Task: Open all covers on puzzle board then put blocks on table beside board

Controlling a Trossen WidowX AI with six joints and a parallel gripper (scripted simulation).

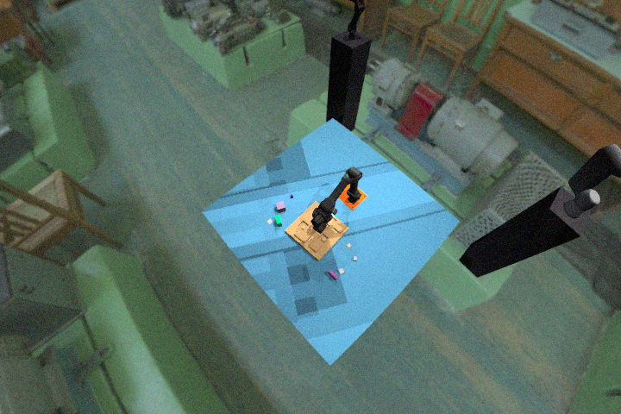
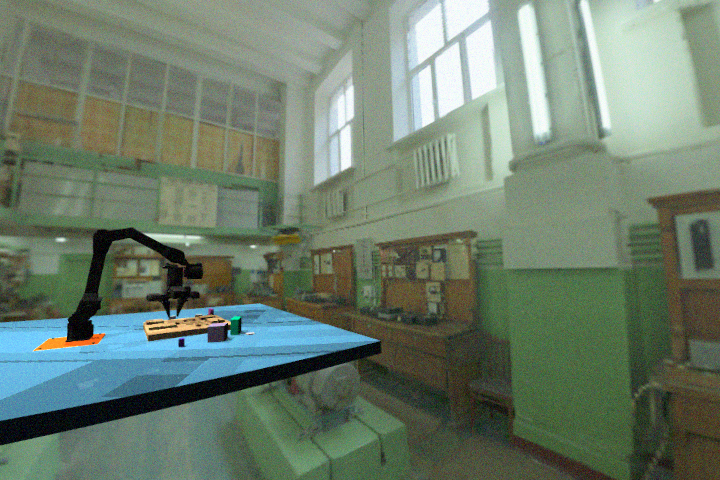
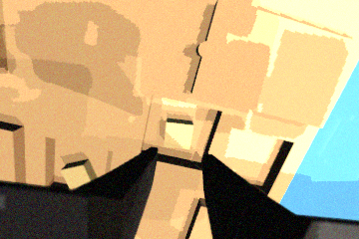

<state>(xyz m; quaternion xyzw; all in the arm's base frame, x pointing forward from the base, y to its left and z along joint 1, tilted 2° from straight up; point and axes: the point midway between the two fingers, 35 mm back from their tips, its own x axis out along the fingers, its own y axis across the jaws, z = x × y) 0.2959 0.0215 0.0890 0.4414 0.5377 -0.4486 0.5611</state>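
Observation:
The wooden puzzle board [image 1: 319,255] [image 2: 171,334] [image 3: 113,119] lies on the table. My gripper [image 1: 320,228] [image 2: 173,316] [image 3: 180,157] points down just above it, open and empty, its fingers a little apart. In the wrist view a pale square knob [image 3: 179,135] stands just beyond the gap between the fingertips. Another knob [image 3: 78,175] shows beside the left finger, and a small round pin [image 3: 202,50] is farther up. Dark-edged recesses show right of the fingers; whether they hold blocks is unclear. The fingers and arm hide parts of the board.
Beside the board stand a mauve block [image 1: 280,207] [image 2: 217,332], a green block [image 1: 278,220] [image 2: 235,324] and a small purple block [image 1: 291,196] [image 2: 181,342]. On another side lie a magenta bar [image 1: 333,274], a yellowish piece [image 1: 348,245] and white pieces [image 1: 341,271] [image 1: 354,259].

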